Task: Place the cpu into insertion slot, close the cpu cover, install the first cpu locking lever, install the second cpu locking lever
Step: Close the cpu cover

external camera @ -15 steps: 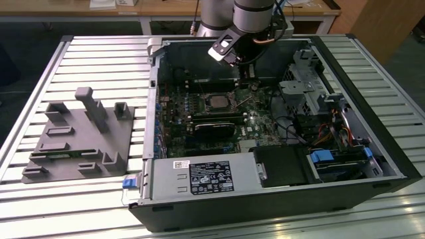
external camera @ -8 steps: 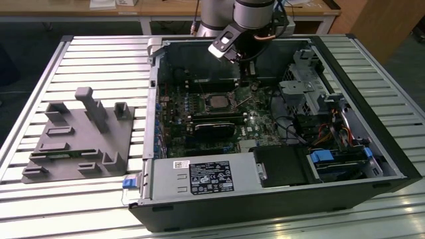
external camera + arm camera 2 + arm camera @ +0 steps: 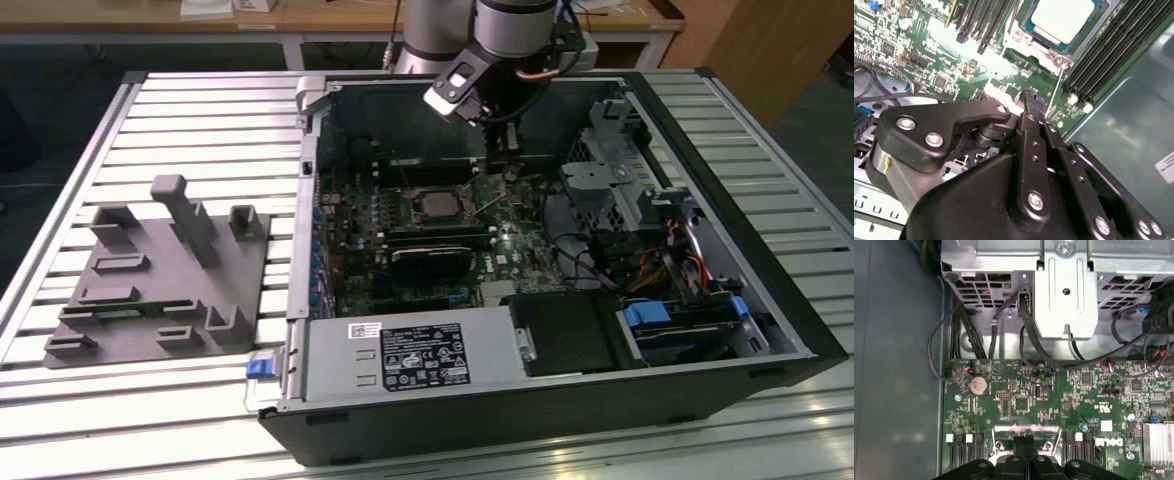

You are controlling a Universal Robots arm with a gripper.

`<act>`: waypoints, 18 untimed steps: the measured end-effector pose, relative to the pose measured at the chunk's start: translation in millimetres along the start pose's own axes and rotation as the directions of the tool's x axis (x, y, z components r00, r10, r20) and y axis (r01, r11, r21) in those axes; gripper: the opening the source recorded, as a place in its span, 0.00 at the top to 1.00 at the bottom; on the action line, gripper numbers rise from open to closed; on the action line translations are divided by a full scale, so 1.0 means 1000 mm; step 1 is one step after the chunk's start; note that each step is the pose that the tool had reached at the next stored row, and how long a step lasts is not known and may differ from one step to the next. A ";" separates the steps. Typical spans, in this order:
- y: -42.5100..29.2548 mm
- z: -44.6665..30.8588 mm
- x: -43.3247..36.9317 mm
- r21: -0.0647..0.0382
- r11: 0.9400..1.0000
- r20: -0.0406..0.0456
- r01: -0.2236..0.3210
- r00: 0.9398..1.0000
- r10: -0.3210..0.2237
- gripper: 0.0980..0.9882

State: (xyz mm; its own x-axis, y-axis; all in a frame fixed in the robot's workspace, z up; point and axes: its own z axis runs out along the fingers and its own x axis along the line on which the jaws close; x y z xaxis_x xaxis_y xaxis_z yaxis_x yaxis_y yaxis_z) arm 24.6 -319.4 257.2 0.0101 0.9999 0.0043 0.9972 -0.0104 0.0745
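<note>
Filling much of the slatted surface (image 3: 80,130), the open computer case (image 3: 747,330) lies on its side, with a grey fixture (image 3: 160,280) beside it on the exterior view's left. The arm (image 3: 514,30) reaches in over the case's far wall, above the green motherboard (image 3: 1019,390).

Toward the far middle of that board sits the insertion slot (image 3: 435,188). The cpu (image 3: 1061,17) lies flat inside it, silvery top up, so the placing step looks done. The cpu cover (image 3: 1021,40) appears to lie down around the chip, framing it, though I cannot tell whether it is fully seated. The locking levers are too thin to make out with any confidence.

The gripper (image 3: 1031,97) hovers low over the board, just beside the slot on the exterior view's right. Its fingers (image 3: 1025,442) are pressed together with nothing between them, and they touch nothing that I can see.

By my judgement the work stands at the cover-and-lever stage. That stage calls for joined tips bearing on a thin piece of metal right at the frame's edge. They must stay clear of the long black memory slots (image 3: 1104,55) alongside and must not lean on the chip's top.
</note>
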 end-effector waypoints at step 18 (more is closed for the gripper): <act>0.0299 0.0030 0.0007 0.000 1.000 0.012 0.001 1.000 -0.001 0.99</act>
State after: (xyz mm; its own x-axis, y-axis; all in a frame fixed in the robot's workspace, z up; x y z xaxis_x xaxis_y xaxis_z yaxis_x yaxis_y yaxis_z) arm 54.6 -318.9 256.4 0.0101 0.9999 -0.0075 0.9972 -0.0095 0.0743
